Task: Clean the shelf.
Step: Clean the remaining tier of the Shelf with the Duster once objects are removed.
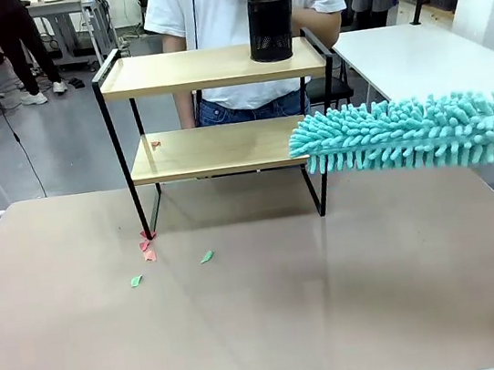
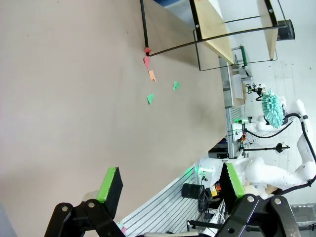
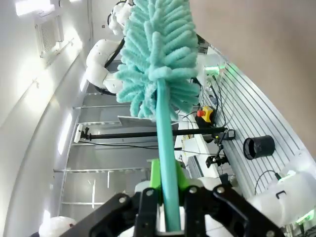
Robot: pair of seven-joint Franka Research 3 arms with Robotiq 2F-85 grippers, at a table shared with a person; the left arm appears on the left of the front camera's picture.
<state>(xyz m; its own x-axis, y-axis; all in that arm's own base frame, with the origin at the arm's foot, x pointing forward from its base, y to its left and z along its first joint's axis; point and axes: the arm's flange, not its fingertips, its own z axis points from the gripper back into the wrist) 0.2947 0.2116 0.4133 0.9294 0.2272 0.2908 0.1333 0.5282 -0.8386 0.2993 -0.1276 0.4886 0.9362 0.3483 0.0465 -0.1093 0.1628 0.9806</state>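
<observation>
Front faces shelf [image 1: 203, 67] across table [image 1: 337, 301] — left wrist, rolled, shares it.

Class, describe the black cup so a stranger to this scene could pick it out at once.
Find the two-tier wooden shelf at the far side of the table. On its top board, near the right end, stands a cup. It is black mesh, unlike the teal duster near the lower board.
</observation>
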